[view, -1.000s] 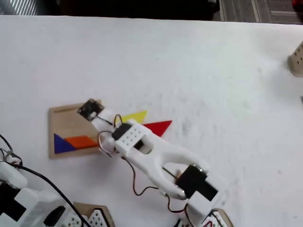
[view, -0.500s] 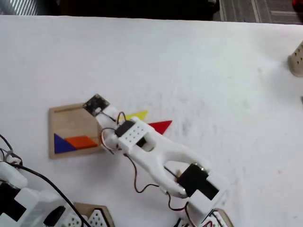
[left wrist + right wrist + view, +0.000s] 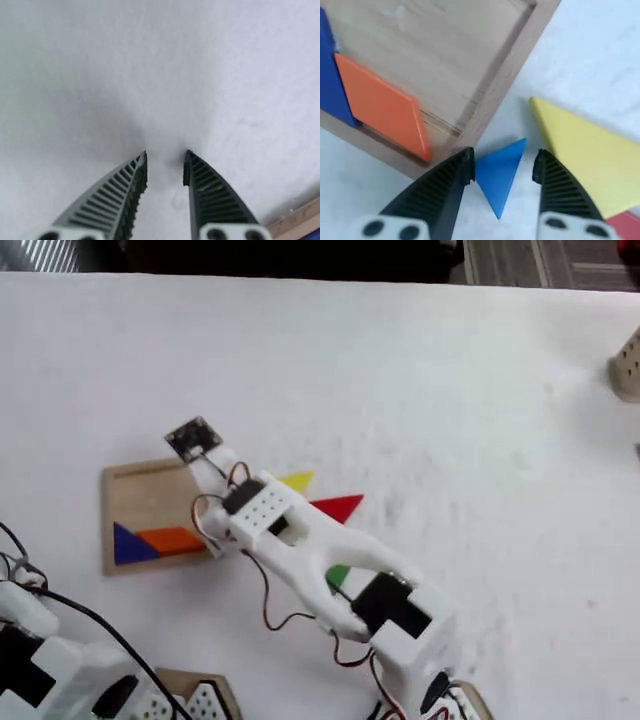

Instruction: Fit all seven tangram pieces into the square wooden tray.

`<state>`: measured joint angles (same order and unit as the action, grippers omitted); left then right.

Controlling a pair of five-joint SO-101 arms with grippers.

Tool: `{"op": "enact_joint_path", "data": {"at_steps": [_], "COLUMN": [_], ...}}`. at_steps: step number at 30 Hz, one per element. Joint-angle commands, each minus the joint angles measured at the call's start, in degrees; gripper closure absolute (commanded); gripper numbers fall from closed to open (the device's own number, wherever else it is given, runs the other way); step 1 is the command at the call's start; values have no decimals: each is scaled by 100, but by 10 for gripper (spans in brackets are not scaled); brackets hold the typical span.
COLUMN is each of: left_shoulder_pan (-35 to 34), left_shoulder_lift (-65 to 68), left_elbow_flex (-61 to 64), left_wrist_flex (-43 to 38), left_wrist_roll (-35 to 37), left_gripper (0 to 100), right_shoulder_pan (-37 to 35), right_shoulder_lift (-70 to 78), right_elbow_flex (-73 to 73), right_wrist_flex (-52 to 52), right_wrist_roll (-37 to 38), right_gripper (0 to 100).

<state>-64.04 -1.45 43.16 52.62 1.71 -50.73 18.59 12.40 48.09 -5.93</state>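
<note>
White table, blue triangle between right hand's parted jaws, beside tray

looks like a robotics lab bench, white-covered table, white printed arm, exposed wires

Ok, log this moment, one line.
right jaws open above light blue triangle beside tray | tray holds blue piece, orange piece | left jaws open over table

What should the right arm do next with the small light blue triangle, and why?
Probably lower slightly and close on the light blue triangle. The right jaws are open with it between their tips; it lies on the table just outside the rim of the wooden tray beside the yellow triangle, so it seems ready to be gripped.
</note>
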Motion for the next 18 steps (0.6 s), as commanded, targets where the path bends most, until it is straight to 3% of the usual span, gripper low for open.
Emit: {"op": "enact_joint_path", "data": {"at_steps": [1,12,18], "left_shoulder_pan": [48,57,57], "left_shoulder_lift": [40,13,13], "left_elbow_flex": [-158,-79,-79], "left_wrist_flex": [-185,-185,-185], "left_wrist_roll": [-53,-62,-62], "left_gripper": [869,869,869], "right_shoulder_pan": [-224,-163,365], "right_shoulder_lift": [-40,-75,-75], "right_elbow_flex": [-185,-105,-88], "right_wrist_flex": [171,426,462], "right_wrist_roll": [-26,-53,-79], "right_gripper": [807,807,807]}}
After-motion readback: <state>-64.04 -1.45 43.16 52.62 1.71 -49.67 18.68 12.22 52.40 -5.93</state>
